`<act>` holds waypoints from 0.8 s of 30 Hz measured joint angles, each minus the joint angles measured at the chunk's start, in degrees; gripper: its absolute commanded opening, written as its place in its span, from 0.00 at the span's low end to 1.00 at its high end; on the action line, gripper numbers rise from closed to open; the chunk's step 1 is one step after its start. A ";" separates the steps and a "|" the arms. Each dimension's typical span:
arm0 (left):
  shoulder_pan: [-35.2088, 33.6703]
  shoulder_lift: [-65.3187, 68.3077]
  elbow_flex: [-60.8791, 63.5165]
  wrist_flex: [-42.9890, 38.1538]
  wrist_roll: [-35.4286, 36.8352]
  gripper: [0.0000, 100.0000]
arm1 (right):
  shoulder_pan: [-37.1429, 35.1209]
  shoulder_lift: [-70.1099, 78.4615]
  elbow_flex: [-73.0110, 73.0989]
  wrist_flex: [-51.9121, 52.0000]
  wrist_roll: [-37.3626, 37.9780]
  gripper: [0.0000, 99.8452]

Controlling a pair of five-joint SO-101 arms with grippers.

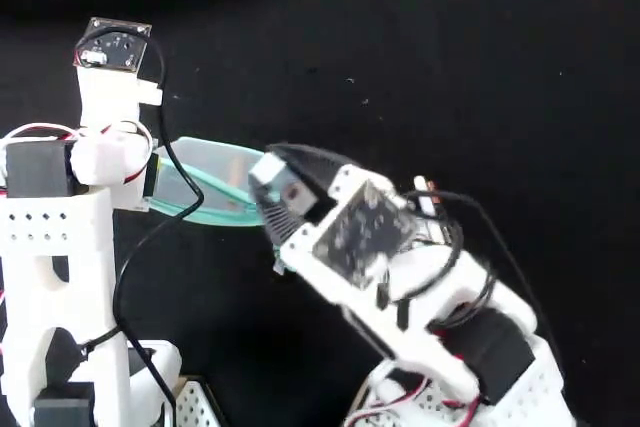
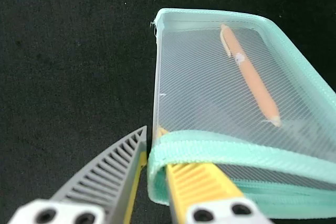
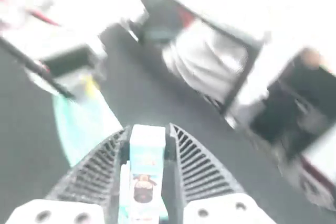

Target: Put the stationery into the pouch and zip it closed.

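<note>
Listing, left to right. My left pincer (image 2: 152, 130): clamped on the teal rim of the pouch (image 2: 210, 93), one finger inside, one outside. Pouch: lies on the black surface (image 2: 68, 51); soft mesh, light, likely to sag, best held by its firmer rim. Orange pen (image 2: 251, 80): already inside. My right pincer (image 3: 148, 128): closed on a small blue-and-white block (image 3: 146, 153), seemingly stiff and light, by the pouch's far end.
</note>
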 measured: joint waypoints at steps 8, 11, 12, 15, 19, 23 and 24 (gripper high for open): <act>0.00 0.00 0.00 0.00 0.00 0.03 | -9.93 0.18 12.04 -16.18 0.00 0.01; 0.00 0.00 0.00 0.00 0.00 0.03 | -10.99 0.18 15.65 -20.92 0.00 0.01; 0.00 0.00 0.00 0.00 0.00 0.03 | -11.08 0.18 16.62 -22.15 0.00 0.01; 0.00 0.00 0.00 0.00 0.00 0.03 | -11.25 0.18 19.43 -25.23 -0.09 0.01; 0.00 0.00 0.00 0.00 0.00 0.03 | -11.34 0.18 22.95 -29.19 -0.18 0.01; 0.00 0.26 0.00 0.00 -0.18 0.03 | -9.93 0.18 26.81 -34.81 -0.09 0.01; 0.00 0.26 0.00 0.00 -0.18 0.03 | -8.62 0.18 27.69 -36.40 -0.18 0.01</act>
